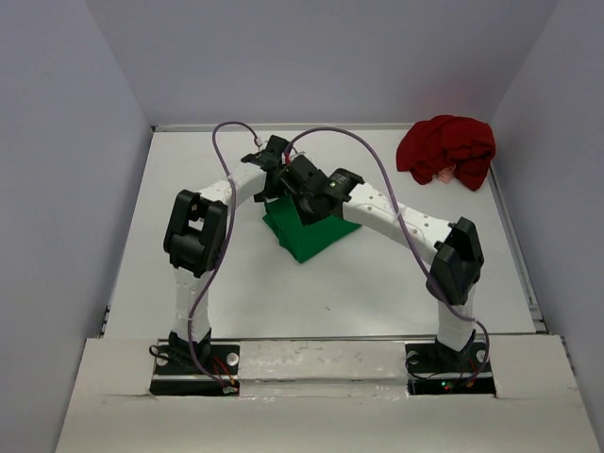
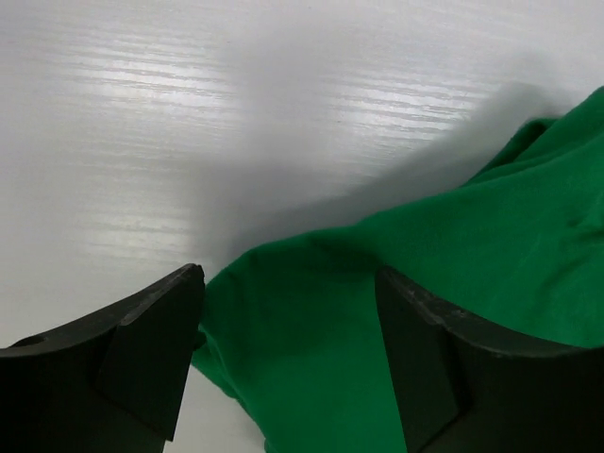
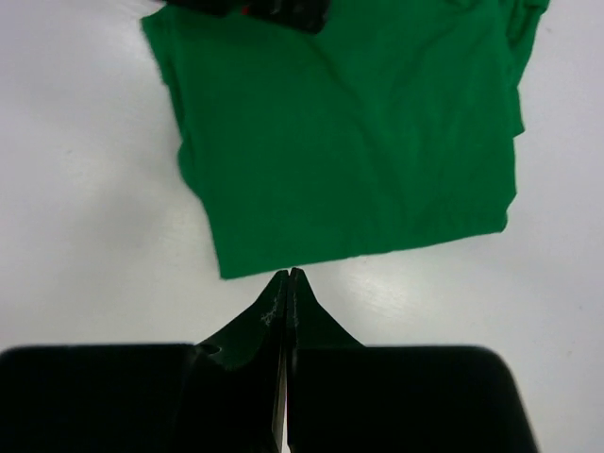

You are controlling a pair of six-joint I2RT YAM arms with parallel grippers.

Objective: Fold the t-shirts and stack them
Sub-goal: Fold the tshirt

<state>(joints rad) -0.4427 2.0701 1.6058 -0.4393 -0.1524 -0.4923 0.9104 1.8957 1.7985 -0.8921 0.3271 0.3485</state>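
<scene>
The bright green t-shirt lies folded into a small flat packet at the table's middle. It also shows in the right wrist view and the left wrist view. The dark red t-shirt lies crumpled at the back right. My left gripper is open over the green shirt's far edge, with cloth showing between its fingers. My right gripper hovers above the green shirt. It is shut and empty, with its tips in line with one edge of the fold.
The white table has grey walls on the left, back and right. A raised lip runs along the right edge. The arm bases stand on the near edge. Purple cables loop above both arms.
</scene>
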